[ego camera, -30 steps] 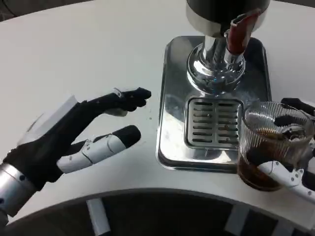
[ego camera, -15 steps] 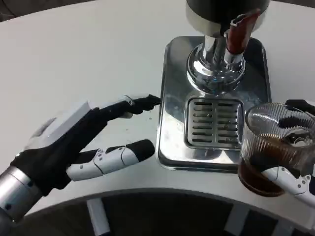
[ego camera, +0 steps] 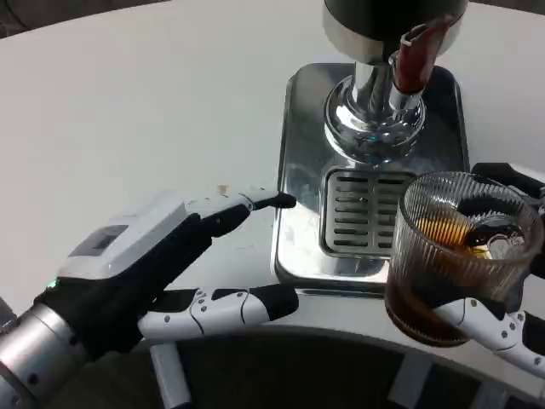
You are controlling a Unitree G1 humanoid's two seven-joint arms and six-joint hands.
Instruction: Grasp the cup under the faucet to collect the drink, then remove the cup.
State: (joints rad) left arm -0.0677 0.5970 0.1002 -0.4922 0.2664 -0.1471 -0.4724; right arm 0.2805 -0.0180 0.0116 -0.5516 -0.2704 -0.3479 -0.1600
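One cup (ego camera: 460,256), ribbed clear glass with dark drink inside, held in the right hand (ego camera: 502,298) with fingers wrapped around it, at the front right edge of the tray (ego camera: 298,170), off the grate (ego camera: 362,213) and away from the faucet (ego camera: 413,55). One dispenser (ego camera: 375,102) on the white desk (ego camera: 128,102). Left hand (ego camera: 162,264) holds nothing, fingers spread, tips near the tray's left edge. Versus earlier: cup shifted left and nearer the camera; left hand advanced toward the tray.
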